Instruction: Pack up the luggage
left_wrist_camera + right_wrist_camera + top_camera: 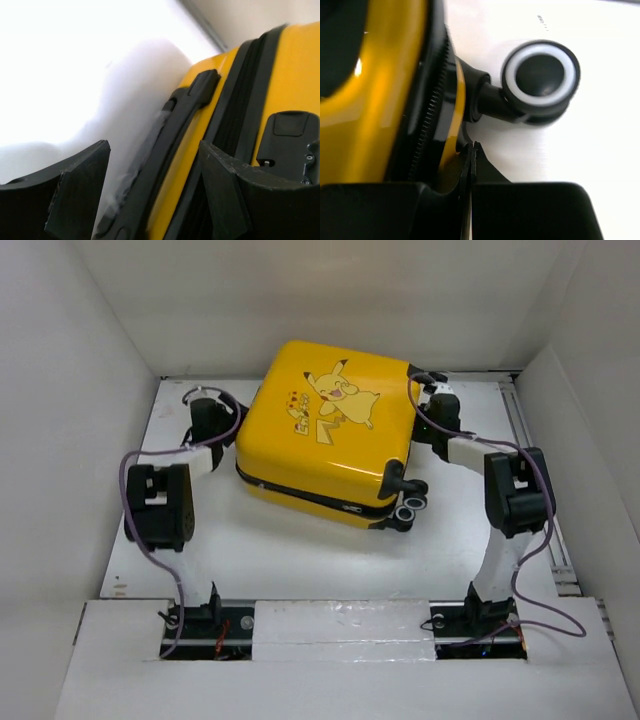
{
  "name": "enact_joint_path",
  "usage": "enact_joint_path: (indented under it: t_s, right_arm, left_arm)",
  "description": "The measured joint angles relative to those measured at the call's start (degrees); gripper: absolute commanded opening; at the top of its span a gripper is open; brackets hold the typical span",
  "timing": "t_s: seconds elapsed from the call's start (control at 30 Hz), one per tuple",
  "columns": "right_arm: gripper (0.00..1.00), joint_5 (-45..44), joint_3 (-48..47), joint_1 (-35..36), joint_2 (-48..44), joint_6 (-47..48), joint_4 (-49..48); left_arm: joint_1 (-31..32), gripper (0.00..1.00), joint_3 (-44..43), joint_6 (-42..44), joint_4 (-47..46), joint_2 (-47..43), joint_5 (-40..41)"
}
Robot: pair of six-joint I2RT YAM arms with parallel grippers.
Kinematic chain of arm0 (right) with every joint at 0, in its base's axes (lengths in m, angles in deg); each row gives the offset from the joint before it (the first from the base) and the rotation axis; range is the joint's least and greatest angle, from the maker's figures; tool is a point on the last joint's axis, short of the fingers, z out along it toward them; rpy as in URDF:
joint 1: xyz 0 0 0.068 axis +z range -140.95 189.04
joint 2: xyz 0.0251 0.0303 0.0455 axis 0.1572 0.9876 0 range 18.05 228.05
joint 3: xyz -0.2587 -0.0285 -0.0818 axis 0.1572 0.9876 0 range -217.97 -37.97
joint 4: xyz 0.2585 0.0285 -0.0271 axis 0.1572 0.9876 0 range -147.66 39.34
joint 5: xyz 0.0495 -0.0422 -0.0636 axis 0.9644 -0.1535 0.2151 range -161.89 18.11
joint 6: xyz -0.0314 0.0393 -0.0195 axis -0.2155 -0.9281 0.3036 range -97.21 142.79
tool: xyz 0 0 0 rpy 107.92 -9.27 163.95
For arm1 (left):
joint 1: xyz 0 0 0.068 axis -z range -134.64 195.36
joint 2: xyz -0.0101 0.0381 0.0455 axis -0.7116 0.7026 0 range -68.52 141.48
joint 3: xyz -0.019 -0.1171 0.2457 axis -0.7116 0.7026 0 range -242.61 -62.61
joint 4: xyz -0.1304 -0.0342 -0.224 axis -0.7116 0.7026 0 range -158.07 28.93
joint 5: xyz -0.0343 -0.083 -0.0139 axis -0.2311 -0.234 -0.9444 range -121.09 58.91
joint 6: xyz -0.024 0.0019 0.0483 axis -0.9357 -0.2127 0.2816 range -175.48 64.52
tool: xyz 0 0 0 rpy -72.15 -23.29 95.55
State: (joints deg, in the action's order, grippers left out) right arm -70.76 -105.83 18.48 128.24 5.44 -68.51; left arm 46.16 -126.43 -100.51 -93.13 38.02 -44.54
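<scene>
The luggage, a bright yellow hard-shell suitcase with a Pikachu cartoon, lies closed and flat in the middle of the table, wheels toward the near right. My left gripper is at its left side. In the left wrist view this gripper is open and straddles the black side handle and the yellow shell edge, its fingers apart from the handle. My right gripper is at the suitcase's right side. Its tips are shut together against the lower shell edge, close to a black and white wheel.
White walls enclose the table on the left, back and right. A black zipper band runs round the suitcase's seam, and a lock block sits beside the handle. Two wheels stick out toward the near right.
</scene>
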Motion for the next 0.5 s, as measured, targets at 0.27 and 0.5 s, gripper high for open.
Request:
enact_joint_path:
  t_s: [0.27,0.5]
  right_arm:
    - [0.09,5.1,-26.4,-0.3,13.1,9.1,20.5]
    - [0.4,16.3,-70.8,0.5,35.8,12.1,34.7]
  left_arm:
    - [12.2,0.68,27.9,-5.8,-3.0,-23.9,28.1]
    - [32.0,0.64,39.8,-8.0,7.2,-44.1,44.1]
